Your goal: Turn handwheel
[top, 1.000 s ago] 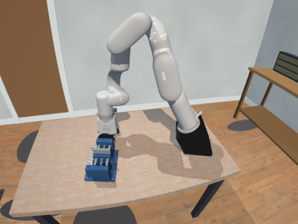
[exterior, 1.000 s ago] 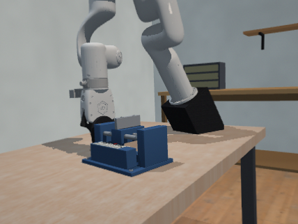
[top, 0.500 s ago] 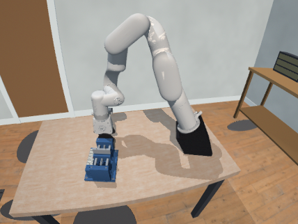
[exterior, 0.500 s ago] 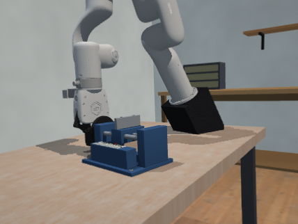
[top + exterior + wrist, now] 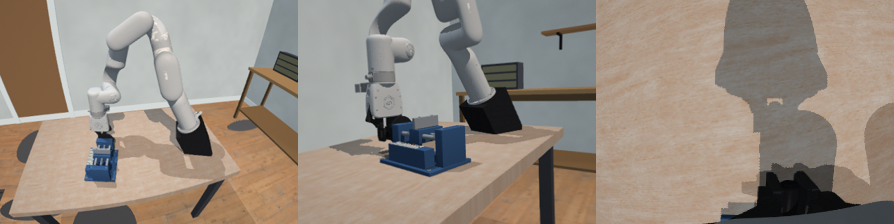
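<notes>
A blue stop fixture (image 5: 102, 161) sits on the wooden table, with grey rods, a grey stop plate (image 5: 425, 121) and a scale strip with a small red pointer (image 5: 413, 144) along its near side. The black handwheel is at the fixture's far end, low beside the blue end block. My gripper (image 5: 381, 129) comes straight down on it and is shut on the handwheel. In the wrist view only dark finger parts (image 5: 792, 192) and a sliver of blue show at the bottom; the wheel itself is mostly hidden. The scale numbers are too small to read.
The arm's black base (image 5: 193, 137) stands on the table to the right of the fixture. A wooden shelf (image 5: 275, 104) with a dark box stands off the table at the right. A door (image 5: 29, 56) is in the back wall.
</notes>
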You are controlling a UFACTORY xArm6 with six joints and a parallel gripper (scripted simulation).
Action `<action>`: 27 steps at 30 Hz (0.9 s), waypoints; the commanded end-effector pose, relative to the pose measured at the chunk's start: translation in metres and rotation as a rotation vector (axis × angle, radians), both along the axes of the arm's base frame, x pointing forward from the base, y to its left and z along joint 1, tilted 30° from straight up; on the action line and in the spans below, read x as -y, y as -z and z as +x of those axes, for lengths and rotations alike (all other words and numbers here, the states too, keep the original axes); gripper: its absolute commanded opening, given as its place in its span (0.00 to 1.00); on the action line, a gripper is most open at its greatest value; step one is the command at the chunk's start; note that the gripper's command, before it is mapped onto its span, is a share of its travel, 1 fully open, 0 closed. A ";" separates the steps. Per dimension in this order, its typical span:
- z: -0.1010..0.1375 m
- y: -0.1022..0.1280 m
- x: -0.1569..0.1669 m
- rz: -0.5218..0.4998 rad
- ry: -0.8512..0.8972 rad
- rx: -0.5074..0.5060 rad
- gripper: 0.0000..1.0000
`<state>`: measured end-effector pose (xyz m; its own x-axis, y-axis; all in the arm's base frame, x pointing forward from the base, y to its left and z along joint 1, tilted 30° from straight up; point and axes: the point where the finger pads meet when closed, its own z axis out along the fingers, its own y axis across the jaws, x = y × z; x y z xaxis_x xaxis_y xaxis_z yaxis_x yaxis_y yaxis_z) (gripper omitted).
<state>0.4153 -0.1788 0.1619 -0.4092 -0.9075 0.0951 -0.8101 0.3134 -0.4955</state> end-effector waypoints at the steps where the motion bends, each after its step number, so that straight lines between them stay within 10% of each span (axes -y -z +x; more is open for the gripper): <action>1: -0.002 -0.007 -0.002 0.001 -0.001 -0.001 0.06; 27: -0.032 -0.025 -0.017 0.001 -0.001 -0.001 0.06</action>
